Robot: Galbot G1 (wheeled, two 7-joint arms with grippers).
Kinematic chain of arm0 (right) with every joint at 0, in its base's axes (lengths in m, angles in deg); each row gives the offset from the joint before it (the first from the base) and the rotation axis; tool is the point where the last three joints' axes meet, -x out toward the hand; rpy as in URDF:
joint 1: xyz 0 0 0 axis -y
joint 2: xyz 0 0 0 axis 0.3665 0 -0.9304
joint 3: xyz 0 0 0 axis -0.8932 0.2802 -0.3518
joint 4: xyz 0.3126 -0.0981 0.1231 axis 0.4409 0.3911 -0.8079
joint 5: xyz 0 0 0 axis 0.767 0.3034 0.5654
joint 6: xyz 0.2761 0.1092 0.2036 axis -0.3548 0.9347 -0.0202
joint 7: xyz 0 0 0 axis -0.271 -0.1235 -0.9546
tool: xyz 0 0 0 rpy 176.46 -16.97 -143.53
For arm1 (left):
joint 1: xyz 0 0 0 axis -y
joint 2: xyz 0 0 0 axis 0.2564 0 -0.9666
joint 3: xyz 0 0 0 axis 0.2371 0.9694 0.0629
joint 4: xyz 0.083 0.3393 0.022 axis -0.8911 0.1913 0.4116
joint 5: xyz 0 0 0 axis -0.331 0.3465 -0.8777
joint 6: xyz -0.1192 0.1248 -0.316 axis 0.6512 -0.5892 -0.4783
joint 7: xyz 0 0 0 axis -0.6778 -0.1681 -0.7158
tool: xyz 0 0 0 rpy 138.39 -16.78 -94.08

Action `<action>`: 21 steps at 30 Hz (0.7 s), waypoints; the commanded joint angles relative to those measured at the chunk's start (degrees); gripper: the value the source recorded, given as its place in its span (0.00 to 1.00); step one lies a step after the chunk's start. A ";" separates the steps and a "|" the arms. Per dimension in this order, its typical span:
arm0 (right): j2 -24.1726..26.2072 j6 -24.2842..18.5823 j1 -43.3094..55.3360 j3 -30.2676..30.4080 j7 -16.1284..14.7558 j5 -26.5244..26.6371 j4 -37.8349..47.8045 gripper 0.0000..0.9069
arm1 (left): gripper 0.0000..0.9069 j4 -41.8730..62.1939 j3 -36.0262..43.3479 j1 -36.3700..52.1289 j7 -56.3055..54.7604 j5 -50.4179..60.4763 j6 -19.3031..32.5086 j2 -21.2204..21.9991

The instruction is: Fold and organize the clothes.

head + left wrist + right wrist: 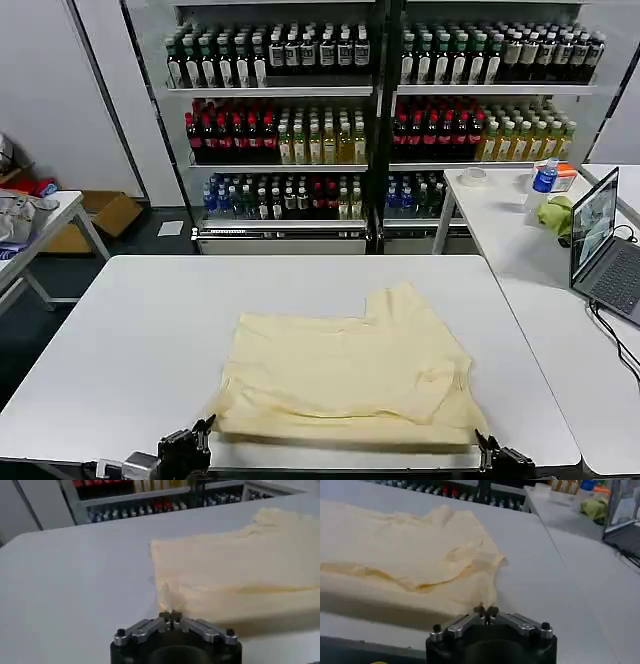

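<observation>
The clothes are one pale cream-yellow T-shirt (350,370) lying partly folded on the white table (140,330), with a sleeve pointing toward the far side. My left gripper (208,425) is at its near left corner. In the left wrist view the left gripper (171,614) is shut, and a small pucker of the T-shirt (240,570) rises from its tips. My right gripper (482,438) is at the near right corner. The right wrist view shows the right gripper (486,611) shut against the edge of the T-shirt (395,555), whose near hem is raised slightly off the table.
A second white table on the right holds an open laptop (600,240), a green cloth (556,213), a bottle (543,180) and a tape roll (473,176). Shelves of bottles (290,110) stand behind. A side table (30,230) and a cardboard box (105,212) are at the left.
</observation>
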 commanded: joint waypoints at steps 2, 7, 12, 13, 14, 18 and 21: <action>0.44 -0.33 -1.75 -1.10 0.28 -0.70 -1.88 1.00 | 1.00 -2.20 -1.41 -2.32 -0.16 -0.22 -0.52 -0.66; 1.32 -1.59 -0.50 -2.46 0.69 -0.09 -3.54 1.00 | 1.00 -2.95 -3.29 -0.91 -0.59 -1.59 -0.54 -1.60; 3.29 -0.57 5.71 -3.24 1.69 4.60 -2.86 1.00 | 1.00 -1.32 -4.76 3.61 -1.33 -5.07 -0.58 -4.09; 3.55 -0.19 6.81 -3.08 1.94 5.67 -2.32 1.00 | 1.00 -0.52 -4.71 5.37 -1.36 -5.75 -0.58 -4.96; 4.57 0.43 10.10 -2.51 2.43 7.29 -1.01 1.00 | 1.00 0.72 -4.29 7.28 -1.52 -6.42 -0.58 -5.79; 7.13 2.31 19.63 0.80 3.58 10.89 2.81 1.00 | 1.00 4.84 -2.12 13.87 -2.11 -9.68 -0.64 -8.39; 8.79 3.94 27.63 4.93 5.02 14.25 7.22 1.00 | 1.00 8.57 0.49 19.44 -2.30 -11.65 -0.67 -10.26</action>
